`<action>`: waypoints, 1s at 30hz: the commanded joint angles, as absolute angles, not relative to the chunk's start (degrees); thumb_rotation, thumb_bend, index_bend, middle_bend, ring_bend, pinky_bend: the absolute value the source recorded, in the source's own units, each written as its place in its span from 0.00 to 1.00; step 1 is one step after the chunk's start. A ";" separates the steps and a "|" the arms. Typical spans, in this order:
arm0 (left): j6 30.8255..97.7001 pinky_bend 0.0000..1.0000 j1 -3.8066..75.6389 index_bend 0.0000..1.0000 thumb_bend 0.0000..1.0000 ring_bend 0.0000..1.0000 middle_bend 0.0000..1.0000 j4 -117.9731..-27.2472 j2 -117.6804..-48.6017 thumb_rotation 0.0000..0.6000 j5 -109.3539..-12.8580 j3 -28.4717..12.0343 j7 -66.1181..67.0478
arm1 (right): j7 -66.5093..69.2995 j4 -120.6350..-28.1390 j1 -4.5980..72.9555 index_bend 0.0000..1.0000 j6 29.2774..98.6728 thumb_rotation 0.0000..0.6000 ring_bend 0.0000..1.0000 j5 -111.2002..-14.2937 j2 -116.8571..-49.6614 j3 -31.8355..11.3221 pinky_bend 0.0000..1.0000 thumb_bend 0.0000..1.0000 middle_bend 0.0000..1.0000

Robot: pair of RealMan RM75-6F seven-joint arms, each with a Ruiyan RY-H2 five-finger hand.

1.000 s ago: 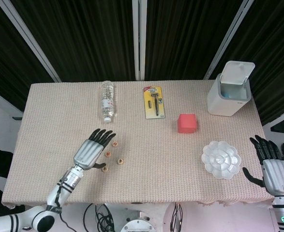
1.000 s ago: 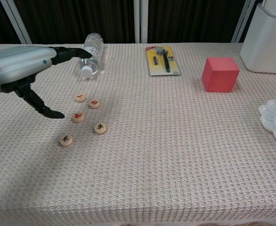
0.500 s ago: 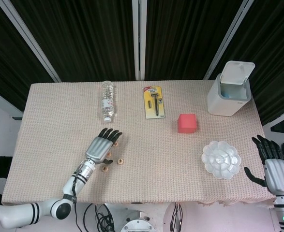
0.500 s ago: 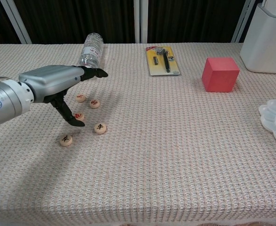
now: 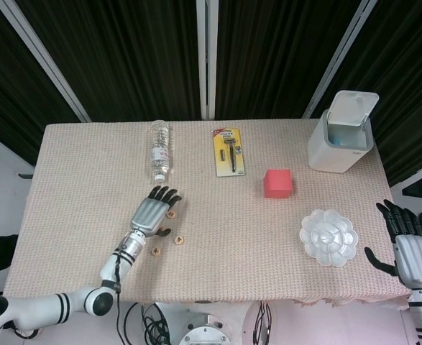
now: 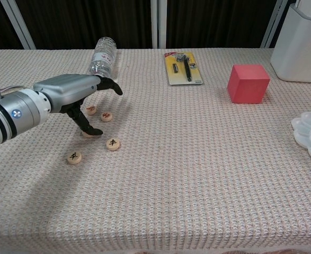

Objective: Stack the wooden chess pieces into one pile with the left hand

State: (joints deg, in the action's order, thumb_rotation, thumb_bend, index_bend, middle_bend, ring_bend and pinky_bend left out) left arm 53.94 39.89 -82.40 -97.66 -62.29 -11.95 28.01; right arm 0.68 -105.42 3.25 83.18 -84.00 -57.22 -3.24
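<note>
The left robot hand (image 6: 73, 95) is hovering low over a loose cluster of wooden chess pieces (image 6: 106, 116) lying near the front-left part of the surface (image 6: 197, 159), with nothing stacked yet: each disc is lying flat on the woven cloth, apart from its neighbours. Its fingers are spread and reaching forward over the far pieces, while the thumb is pointing down at one disc (image 6: 88, 134), which it largely hides; I cannot tell whether it is actually touching it. Nothing is being held. Two more discs are lying nearer the front edge, one with a black mark (image 6: 113, 144) and one further left (image 6: 74, 157). By my reading, the step in hand is the first pick. The next move is calling for closing thumb and a finger on that disc's rim, lifting it clear, and setting it squarely on a neighbour. The right robot hand (image 5: 414, 253) is resting open, fingers apart, off the surface's right edge.
</note>
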 commanded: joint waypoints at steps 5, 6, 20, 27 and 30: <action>55.58 0.00 40.53 0.29 0.26 0.00 0.12 -79.55 -99.21 1.00 -64.29 -11.42 25.81 | 0.52 -105.35 3.46 0.00 82.72 1.00 0.00 -83.72 -57.29 -3.25 0.00 0.24 0.00; 55.66 0.00 40.59 0.30 0.26 0.00 0.12 -79.31 -99.40 1.00 -64.16 -11.39 25.85 | 0.53 -105.36 3.46 0.00 82.73 1.00 0.00 -83.70 -57.29 -3.27 0.00 0.24 0.00; 55.65 0.00 41.61 0.38 0.33 0.00 0.13 -77.24 -100.67 1.00 -61.02 -11.36 27.39 | 0.80 -105.27 3.57 0.00 82.41 1.00 0.00 -83.34 -57.15 -3.34 0.00 0.24 0.00; 55.04 0.00 41.85 0.39 0.33 0.00 0.13 -76.02 -100.80 1.00 -60.28 -10.76 27.12 | 0.97 -105.24 3.52 0.00 82.47 1.00 0.00 -83.26 -57.09 -3.36 0.00 0.24 0.00; 54.78 0.00 41.94 0.39 0.33 0.00 0.13 -75.52 -100.85 1.00 -60.55 -10.46 26.52 | 0.98 -105.26 3.55 0.00 82.45 1.00 0.00 -83.24 -57.07 -3.40 0.00 0.24 0.00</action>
